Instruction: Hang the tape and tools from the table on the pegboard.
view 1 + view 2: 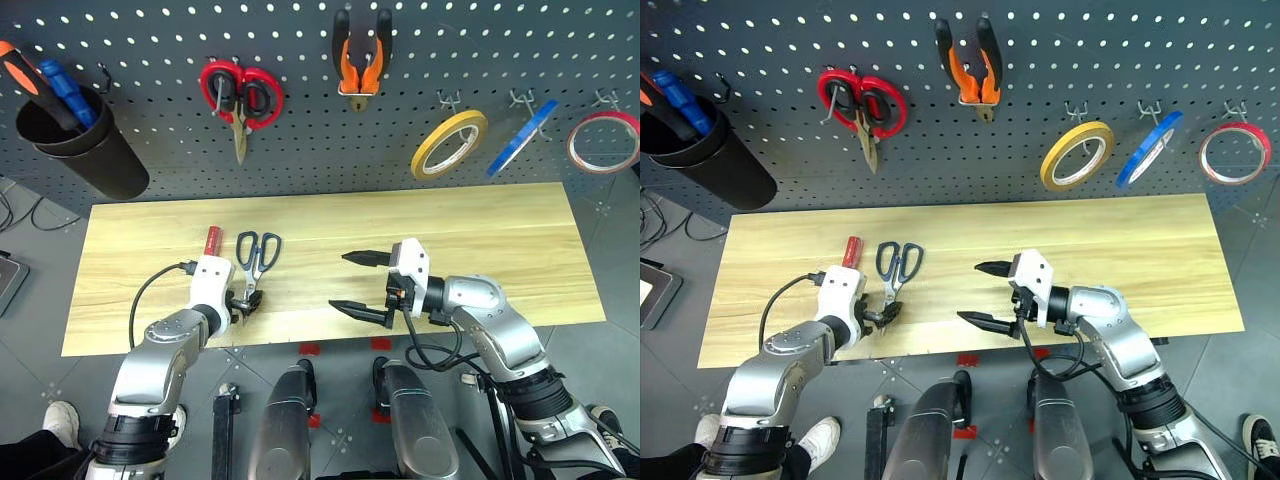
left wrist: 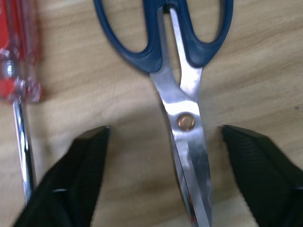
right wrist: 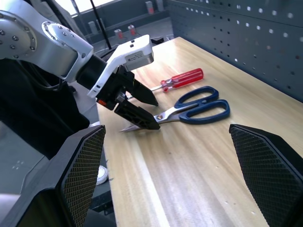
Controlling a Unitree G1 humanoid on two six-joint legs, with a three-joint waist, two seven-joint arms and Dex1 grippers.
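Pegboard [image 1: 300, 150] behind table [image 1: 500, 230]: pliers [image 1: 361, 60] and red tape [image 1: 604, 141] hang.
Left gripper [image 1: 243, 303] straddles the scissors' [image 1: 255, 258] blades, fingers apart; screwdriver [image 1: 211, 240] beside scissors; right gripper [image 1: 360, 283] spread, empty.

We see bare table [image 1: 480, 225] around the right gripper. At lower left the scissors [image 1: 256, 256] and screwdriver [image 1: 212, 240] lie close together, crowding that patch. On the pegboard [image 1: 320, 110] above, free holes show at centre between the hung tools.
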